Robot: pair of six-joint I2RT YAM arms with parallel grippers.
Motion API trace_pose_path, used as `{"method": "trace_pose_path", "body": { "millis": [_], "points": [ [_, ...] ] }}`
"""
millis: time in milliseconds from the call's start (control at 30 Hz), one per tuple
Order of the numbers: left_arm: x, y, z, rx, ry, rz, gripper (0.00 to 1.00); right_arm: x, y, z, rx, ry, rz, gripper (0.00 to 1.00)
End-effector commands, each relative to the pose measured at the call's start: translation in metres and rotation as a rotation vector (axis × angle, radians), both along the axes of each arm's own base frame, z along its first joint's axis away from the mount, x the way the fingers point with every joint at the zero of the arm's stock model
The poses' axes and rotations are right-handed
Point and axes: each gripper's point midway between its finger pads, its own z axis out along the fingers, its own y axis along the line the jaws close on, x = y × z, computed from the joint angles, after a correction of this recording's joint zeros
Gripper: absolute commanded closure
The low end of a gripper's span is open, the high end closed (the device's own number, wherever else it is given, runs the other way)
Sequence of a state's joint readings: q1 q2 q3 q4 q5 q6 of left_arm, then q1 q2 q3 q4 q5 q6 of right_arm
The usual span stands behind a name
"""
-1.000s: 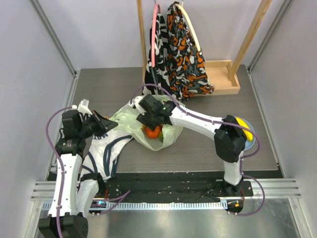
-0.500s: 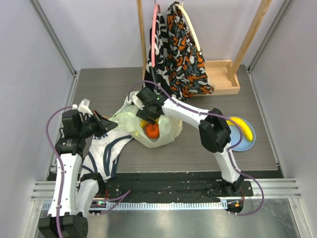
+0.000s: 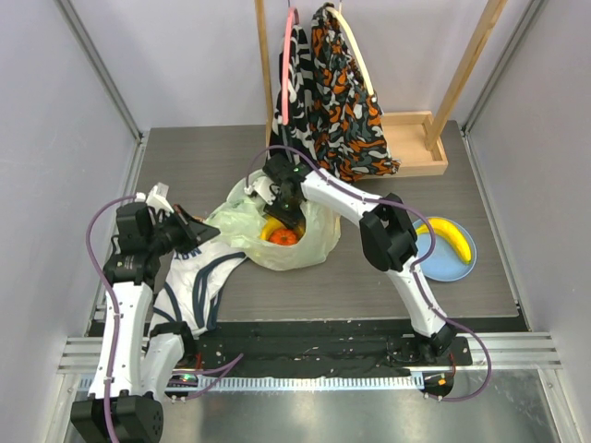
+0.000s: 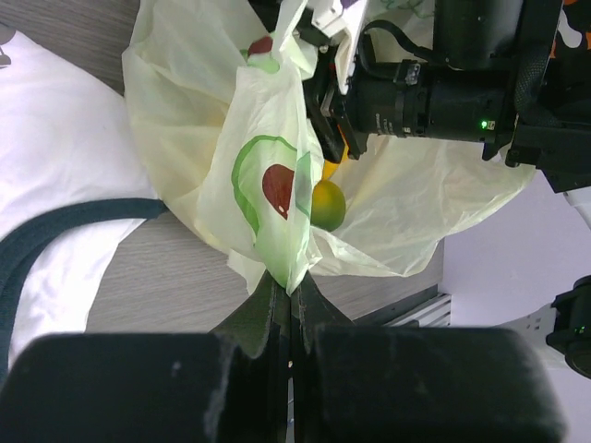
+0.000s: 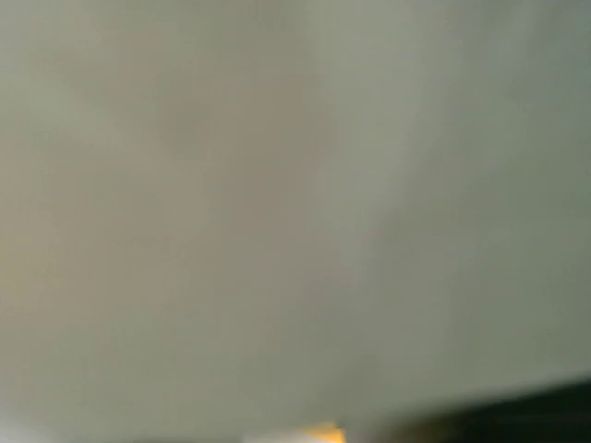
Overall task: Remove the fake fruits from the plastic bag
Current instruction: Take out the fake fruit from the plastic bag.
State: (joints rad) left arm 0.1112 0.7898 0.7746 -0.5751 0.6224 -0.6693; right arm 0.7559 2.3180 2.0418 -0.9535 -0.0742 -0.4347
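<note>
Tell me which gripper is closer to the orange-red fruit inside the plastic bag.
Right. The right gripper is in the mouth of the plastic bag, just above the orange-red fruit. The left gripper pinches the bag's edge, off to the fruit's left.

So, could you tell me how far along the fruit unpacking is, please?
Done: the curved yellow plastic banana lies on the round blue plate. In hand: left pincer pinches the translucent avocado-print plastic bag; right pincer reaches inside. Remaining inside: orange-red round fruit, yellow-green fruit, curved yellow fruit.
</note>
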Motion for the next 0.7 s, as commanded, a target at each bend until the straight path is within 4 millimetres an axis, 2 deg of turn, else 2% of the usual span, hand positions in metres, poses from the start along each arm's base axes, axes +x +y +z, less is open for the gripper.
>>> {"method": "trace_pose_path", "body": {
  "millis": [0,33,100,133,167,200,233,267,300,367,400,500,667],
  "points": [
    [0.006,-0.002,0.020,0.000,-0.073,-0.018,1.00,-0.017,0.017,0.038,0.097,0.008,0.082,0.76],
    [0.008,-0.002,0.022,-0.002,-0.077,-0.018,1.00,-0.013,0.017,0.044,0.098,-0.029,0.075,0.80],
    [0.011,-0.002,0.025,-0.005,-0.089,-0.017,1.00,0.000,0.018,0.074,0.151,-0.142,0.043,0.87],
    [0.013,-0.002,0.028,-0.005,-0.098,-0.017,1.00,-0.002,0.013,0.072,0.152,-0.155,0.039,0.89],
    [0.015,-0.002,0.029,-0.005,-0.103,-0.016,1.00,0.000,0.013,0.084,0.182,-0.193,0.029,0.91],
    [0.016,-0.002,0.031,-0.006,-0.108,-0.016,1.00,0.007,0.018,0.118,0.264,-0.284,0.014,0.93],
    [0.017,-0.002,0.032,-0.009,-0.111,-0.014,1.00,0.004,0.011,0.118,0.264,-0.306,-0.004,0.96],
    [0.018,-0.001,0.034,-0.008,-0.120,-0.010,1.00,0.005,0.009,0.130,0.291,-0.339,-0.019,0.98],
    [0.019,-0.001,0.035,-0.008,-0.124,-0.010,1.00,0.006,0.010,0.158,0.356,-0.398,-0.038,0.99],
    [0.020,-0.001,0.037,-0.006,-0.133,-0.012,1.00,0.002,0.004,0.164,0.376,-0.412,-0.056,0.99],
    [0.021,-0.001,0.040,-0.003,-0.140,-0.012,1.00,-0.001,0.002,0.184,0.418,-0.445,-0.067,0.99],
    [0.023,-0.001,0.043,-0.009,-0.145,-0.015,1.00,-0.011,-0.002,0.186,0.442,-0.428,-0.080,0.99],
    [0.034,-0.012,0.079,-0.093,-0.257,-0.064,1.00,-0.036,0.000,0.158,0.385,-0.380,-0.055,0.99]
  ]
}}
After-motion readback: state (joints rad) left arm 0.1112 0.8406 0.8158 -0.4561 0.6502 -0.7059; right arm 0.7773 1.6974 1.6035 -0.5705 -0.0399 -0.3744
